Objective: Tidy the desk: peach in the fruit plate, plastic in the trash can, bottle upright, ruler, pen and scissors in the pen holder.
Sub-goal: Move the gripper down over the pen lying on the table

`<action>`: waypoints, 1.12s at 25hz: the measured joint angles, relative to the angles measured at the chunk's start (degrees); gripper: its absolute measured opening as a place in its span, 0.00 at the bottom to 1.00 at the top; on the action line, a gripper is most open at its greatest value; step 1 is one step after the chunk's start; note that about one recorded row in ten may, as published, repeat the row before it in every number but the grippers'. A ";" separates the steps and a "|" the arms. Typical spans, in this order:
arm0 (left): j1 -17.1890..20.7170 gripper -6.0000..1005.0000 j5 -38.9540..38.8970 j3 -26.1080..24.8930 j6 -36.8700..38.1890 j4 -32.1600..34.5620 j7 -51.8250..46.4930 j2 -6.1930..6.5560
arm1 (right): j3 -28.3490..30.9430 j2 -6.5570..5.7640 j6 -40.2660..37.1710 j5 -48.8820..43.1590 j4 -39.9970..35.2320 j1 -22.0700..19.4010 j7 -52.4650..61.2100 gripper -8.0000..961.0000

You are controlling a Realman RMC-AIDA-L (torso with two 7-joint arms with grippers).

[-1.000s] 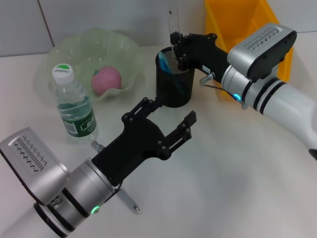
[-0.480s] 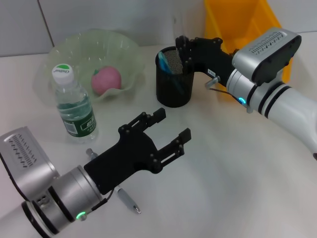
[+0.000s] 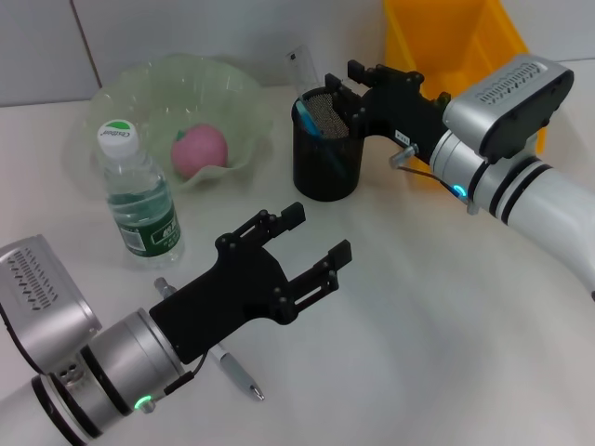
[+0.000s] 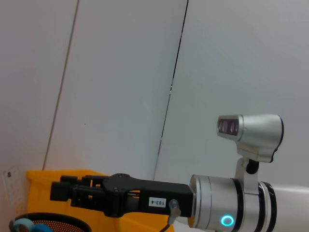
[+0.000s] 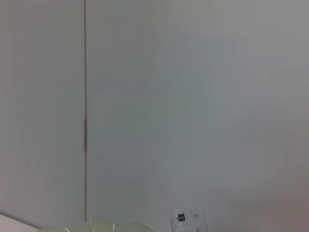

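Observation:
A clear ruler leans out of the black mesh pen holder, next to the blue scissors handles. My right gripper hovers open at the holder's right rim, empty; the left wrist view shows that right gripper beside the holder's rim and the ruler. The silver pen lies on the table under my left arm. Above the table in front of the holder, my left gripper is open and empty. The pink peach rests in the green fruit plate. The bottle stands upright. The bottle and the ruler are plastic.
A yellow bin stands at the back right behind my right arm. The wall runs close behind the plate and the holder. White table stretches to the right of my left gripper.
My right gripper has let go of the ruler; the ruler now leans left in the holder. My left arm has moved only slightly toward the near left.

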 joint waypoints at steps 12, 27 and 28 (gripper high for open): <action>0.17 0.73 4.39 -3.13 0.32 0.37 -5.86 2.58 | -8.65 -0.51 -15.91 -4.36 -8.95 -7.34 22.54 0.60; 3.08 0.73 30.71 -20.28 1.36 5.12 -22.79 4.03 | -24.64 -5.68 -43.55 -19.94 -45.32 -25.12 57.75 0.79; 4.08 0.73 35.76 -21.88 1.10 8.31 -27.34 4.70 | -24.63 -6.17 -44.24 -21.71 -45.95 -24.89 59.01 0.79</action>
